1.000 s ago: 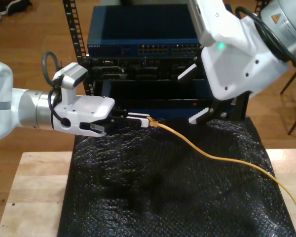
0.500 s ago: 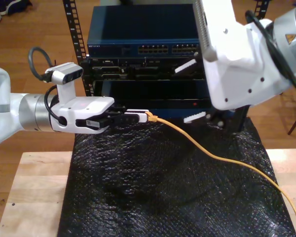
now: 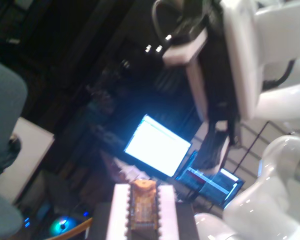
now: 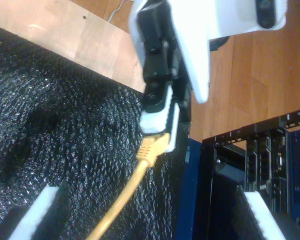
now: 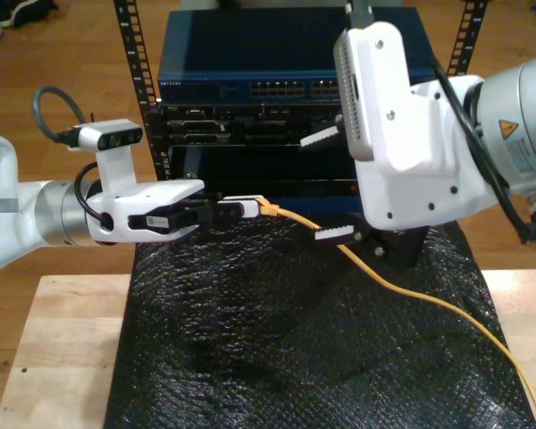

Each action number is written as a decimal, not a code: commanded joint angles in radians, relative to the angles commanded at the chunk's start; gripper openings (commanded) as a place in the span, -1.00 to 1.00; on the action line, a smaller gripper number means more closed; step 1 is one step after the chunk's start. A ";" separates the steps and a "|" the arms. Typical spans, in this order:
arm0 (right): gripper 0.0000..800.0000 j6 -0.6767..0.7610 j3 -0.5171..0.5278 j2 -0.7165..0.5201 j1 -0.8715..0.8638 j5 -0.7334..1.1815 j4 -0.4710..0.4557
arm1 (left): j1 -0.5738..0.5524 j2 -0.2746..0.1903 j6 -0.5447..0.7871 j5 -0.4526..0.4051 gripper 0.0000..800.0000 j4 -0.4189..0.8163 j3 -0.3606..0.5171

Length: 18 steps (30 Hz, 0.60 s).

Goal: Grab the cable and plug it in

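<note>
Cable (image 5: 402, 290), yellow-orange, runs from the near right of the exterior view across the black textured mat (image 5: 277, 357) up to its plug end (image 5: 268, 208), which my first hand (image 5: 243, 209) holds clamped between white-padded fingers (image 5: 237, 211). In the first wrist view the plug (image 3: 142, 192) sits between the two pale pads (image 3: 119, 210), pointing back toward the camera. In the second wrist view the same plug (image 4: 154, 147) juts from the tip of that hand (image 4: 160, 120), and the cable (image 4: 121, 200) trails down over the mat (image 4: 55, 130).

My first hand reaches in from the exterior view's left, with the plug held above the far edge of the mat, just in front of the dark equipment rack (image 5: 250, 134). A blue network switch (image 5: 250, 80) with rows of ports sits at the top of the rack.

My second hand (image 5: 326, 188) hangs at the exterior view's right, fingers (image 5: 335, 234) spread wide with nothing between them; the near finger lies just beside the cable. The mat covers a pale wooden tabletop (image 5: 62, 349).
</note>
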 joint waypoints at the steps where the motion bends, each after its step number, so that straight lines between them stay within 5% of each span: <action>1: 0.94 0.000 0.003 -0.003 0.006 -0.002 0.000 | 0.002 0.000 0.000 0.005 -0.99 -0.002 0.000; 18: 0.92 -0.037 0.058 0.003 0.153 -0.212 -0.002 | 0.005 0.029 -0.051 0.114 -0.99 -0.071 -0.003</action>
